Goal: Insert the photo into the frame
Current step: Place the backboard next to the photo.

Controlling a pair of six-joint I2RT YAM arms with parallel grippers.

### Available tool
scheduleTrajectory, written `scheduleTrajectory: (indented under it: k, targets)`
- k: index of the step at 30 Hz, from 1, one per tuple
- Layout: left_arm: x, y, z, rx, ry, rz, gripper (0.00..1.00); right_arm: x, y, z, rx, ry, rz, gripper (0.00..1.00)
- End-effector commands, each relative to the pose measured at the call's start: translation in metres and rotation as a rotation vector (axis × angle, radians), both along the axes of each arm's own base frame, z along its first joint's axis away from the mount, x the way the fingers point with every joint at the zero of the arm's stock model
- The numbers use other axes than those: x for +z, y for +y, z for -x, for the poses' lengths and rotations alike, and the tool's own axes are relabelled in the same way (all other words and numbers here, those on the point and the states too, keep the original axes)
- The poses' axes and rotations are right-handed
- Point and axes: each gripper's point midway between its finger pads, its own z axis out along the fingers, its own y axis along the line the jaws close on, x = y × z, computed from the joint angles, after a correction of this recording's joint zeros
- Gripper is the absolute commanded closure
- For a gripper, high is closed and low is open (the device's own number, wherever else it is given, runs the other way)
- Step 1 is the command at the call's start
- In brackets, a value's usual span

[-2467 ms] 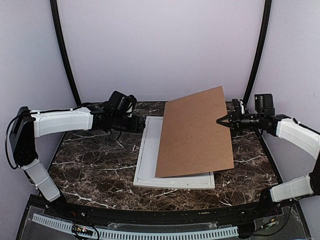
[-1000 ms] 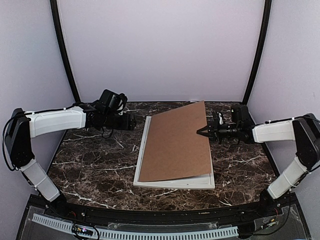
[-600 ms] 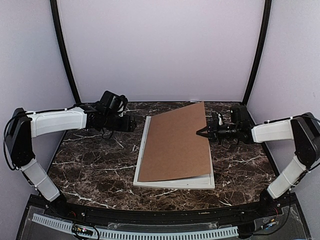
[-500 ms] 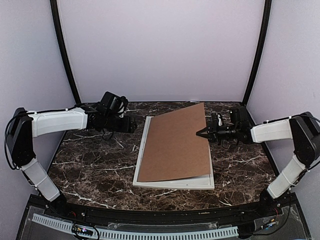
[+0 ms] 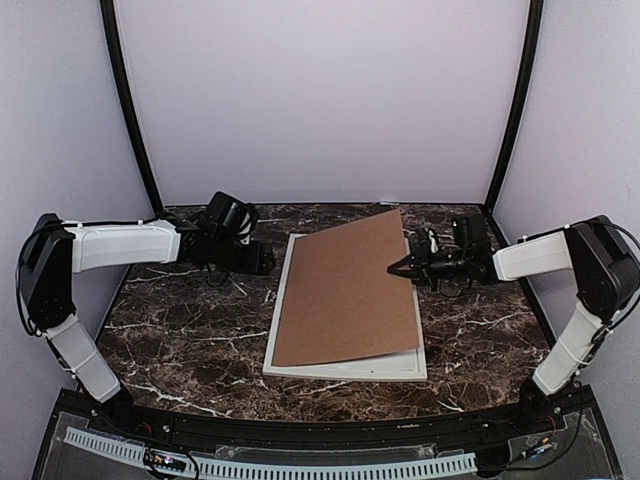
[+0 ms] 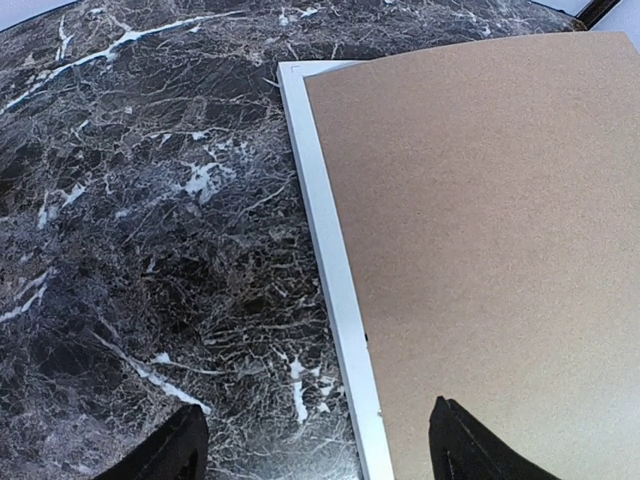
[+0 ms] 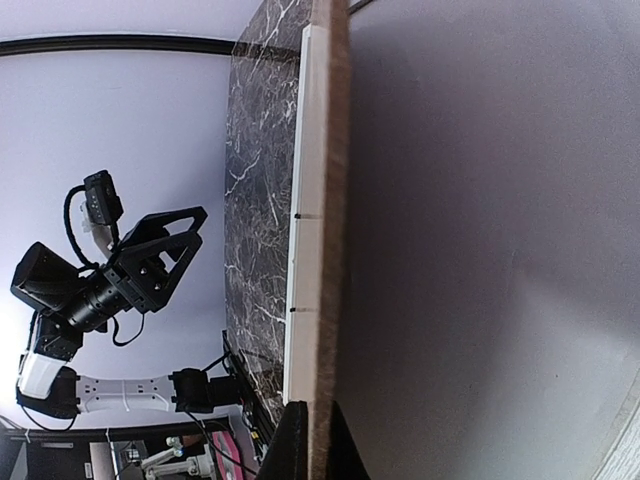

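The white-bordered frame (image 5: 281, 300) lies flat on the marble table. A plain brown backing board (image 5: 345, 290) rests over it, its right edge held well up. My right gripper (image 5: 393, 268) is shut on that board's right edge; in the right wrist view the fingers (image 7: 318, 430) pinch the board's thin edge (image 7: 330, 200) above the frame (image 7: 305, 250). My left gripper (image 5: 262, 262) is open and empty, hovering just left of the frame's left border (image 6: 335, 280), with its fingertips (image 6: 315, 415) straddling the border and the board (image 6: 480, 200). The photo is hidden.
The dark marble table (image 5: 180, 330) stretches left and right of the frame. Pale walls and black curved poles enclose the back and sides. A black rail with a white strip runs along the near edge.
The right gripper has lowered the board from a steep tilt to a lower tilt, moving left and down. The left gripper has moved down and slightly left, away from the frame's left edge.
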Motion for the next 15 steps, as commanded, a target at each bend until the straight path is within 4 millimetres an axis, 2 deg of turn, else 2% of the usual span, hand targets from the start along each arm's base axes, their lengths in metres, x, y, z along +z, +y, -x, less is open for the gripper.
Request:
scheduleTrajectory:
  k: [1,15]
  targets:
    - [-0.01,-0.004,0.004,-0.011,0.029,0.022,0.21,0.0,0.005,-0.002,0.051,-0.049,0.002,1.0]
    - [-0.025,-0.007,0.009,-0.021,0.068,0.027,0.21,-0.023,0.003,-0.005,0.073,-0.022,0.087,0.68]
